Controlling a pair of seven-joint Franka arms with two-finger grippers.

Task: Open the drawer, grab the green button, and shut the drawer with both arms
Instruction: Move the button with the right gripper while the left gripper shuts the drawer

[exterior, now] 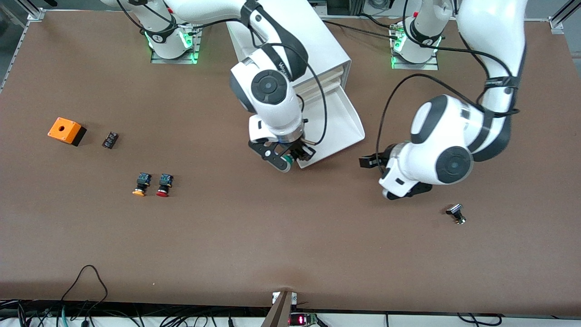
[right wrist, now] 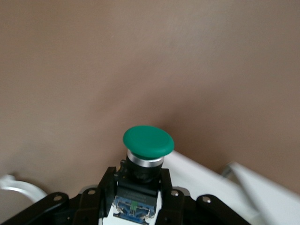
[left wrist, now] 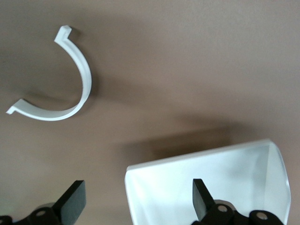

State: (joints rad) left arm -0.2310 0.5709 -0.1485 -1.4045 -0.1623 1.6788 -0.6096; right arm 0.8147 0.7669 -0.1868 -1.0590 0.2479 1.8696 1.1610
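The drawer (exterior: 346, 121) stands pulled out of the white cabinet (exterior: 317, 43); its tray looks bare. My right gripper (exterior: 282, 156) hangs over the drawer's front corner and is shut on the button. In the right wrist view the green cap (right wrist: 148, 140), black body and blue rear sit between the fingers (right wrist: 104, 185). My left gripper (exterior: 368, 161) is open and empty, high beside the drawer toward the left arm's end. In the left wrist view (left wrist: 138, 201) one finger is over the tray corner (left wrist: 211, 183) and the other over the table.
A white curved strip (left wrist: 70, 93) lies on the table by the drawer. An orange-capped pushbutton (exterior: 141, 185), a red-capped one (exterior: 164, 185), a small black block (exterior: 110, 140) and an orange box (exterior: 66, 131) lie toward the right arm's end. A black and silver part (exterior: 456, 213) lies by the left arm.
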